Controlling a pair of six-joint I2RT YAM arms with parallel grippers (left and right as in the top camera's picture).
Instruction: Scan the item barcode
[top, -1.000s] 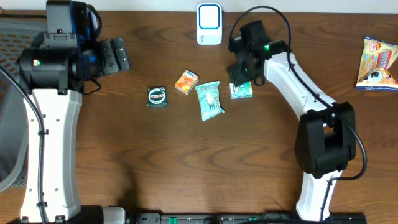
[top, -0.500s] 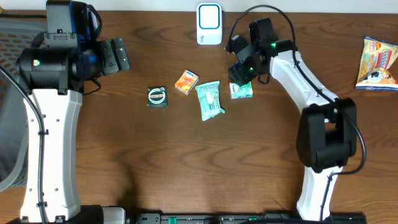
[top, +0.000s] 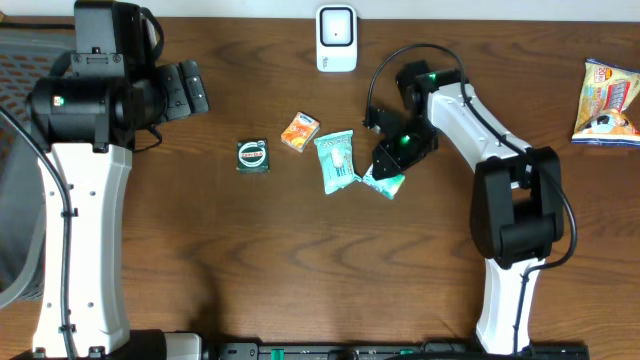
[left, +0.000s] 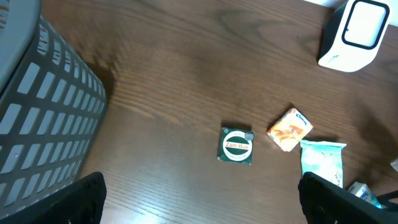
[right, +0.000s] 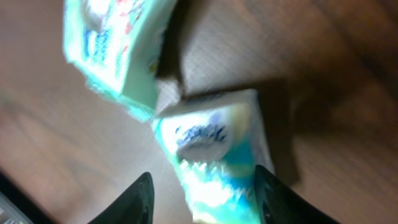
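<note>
Pick step: my right claw (right: 204, 186) is down over the small teal packet (top: 387, 183), which lies mid-bench a bit right of centre, just beside the bigger wipes pack (top: 337, 160). The claw is half open with a jaw on either side of the packet, not pinching it as far as I can tell. My left claw (top: 185, 90) is wide open and empty, toward the left edge. Next I'd close, lift, and carry it to the scanner (top: 337, 38) at the far edge, barcode toward it; I can't tell which face has it. That route looks like bare wood. Risk is dragging the wipes pack along.
</note>
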